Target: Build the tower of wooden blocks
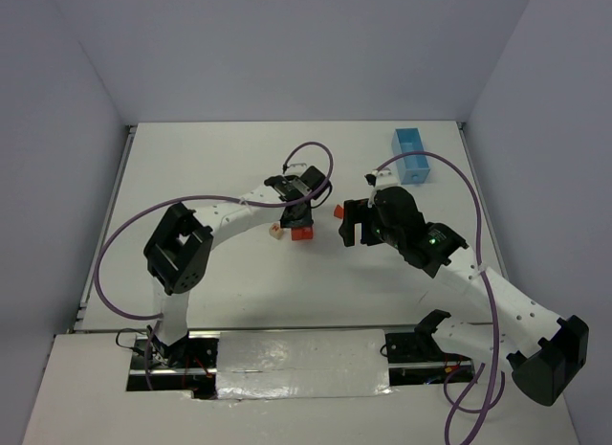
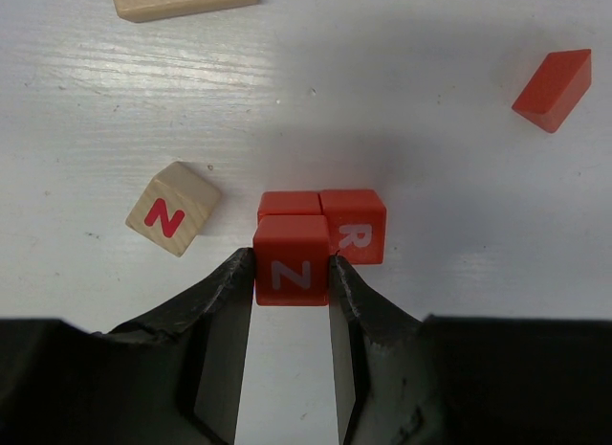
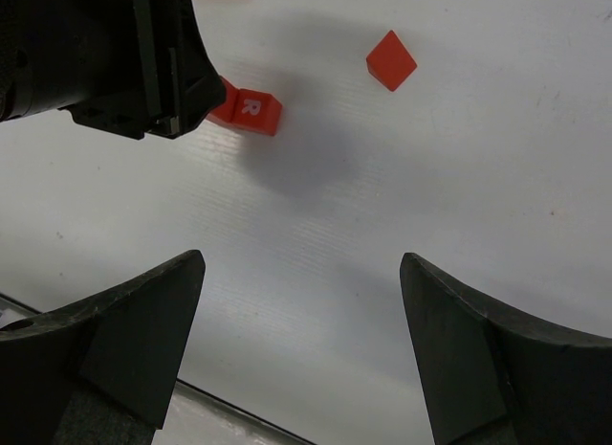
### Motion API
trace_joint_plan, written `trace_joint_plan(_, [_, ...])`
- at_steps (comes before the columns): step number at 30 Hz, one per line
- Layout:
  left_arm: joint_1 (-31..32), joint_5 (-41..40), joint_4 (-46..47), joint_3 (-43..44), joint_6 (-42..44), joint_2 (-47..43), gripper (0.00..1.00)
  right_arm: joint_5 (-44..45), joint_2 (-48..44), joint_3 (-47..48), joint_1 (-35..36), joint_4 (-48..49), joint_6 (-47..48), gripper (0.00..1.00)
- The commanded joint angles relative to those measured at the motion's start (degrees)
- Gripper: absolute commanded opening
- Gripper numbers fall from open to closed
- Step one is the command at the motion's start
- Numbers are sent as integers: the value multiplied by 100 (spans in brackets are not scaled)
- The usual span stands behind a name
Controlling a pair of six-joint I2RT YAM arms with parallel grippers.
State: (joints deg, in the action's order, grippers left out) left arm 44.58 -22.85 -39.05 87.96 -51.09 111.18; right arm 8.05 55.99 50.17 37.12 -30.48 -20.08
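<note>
White surface (image 2: 459, 301) carries a red R cube (image 2: 354, 227), just beside which the left gripper (image 2: 291, 265) clamps its fingers (image 2: 225, 311) on a red lettered cube (image 2: 290, 249), a tan cube (image 2: 172, 209) near, while the right gripper (image 3: 301, 263) hovers nearby, fingers wide apart.

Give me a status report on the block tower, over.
Left gripper shut on a red block, beside the red R block. Right gripper open, empty, hovering clear. Tan block and red roof piece loose; nothing blocking.
</note>
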Motion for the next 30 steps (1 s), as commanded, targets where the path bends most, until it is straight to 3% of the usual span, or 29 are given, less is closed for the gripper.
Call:
trace_joint_plan(1, [69,-53,81,265,38,36,12,100,-132,-16,-12,165,-23,90])
trace_joint_plan(30, [174,-97,-103,749,-41,361,13,65,-141,-34,-3,165,-23,90])
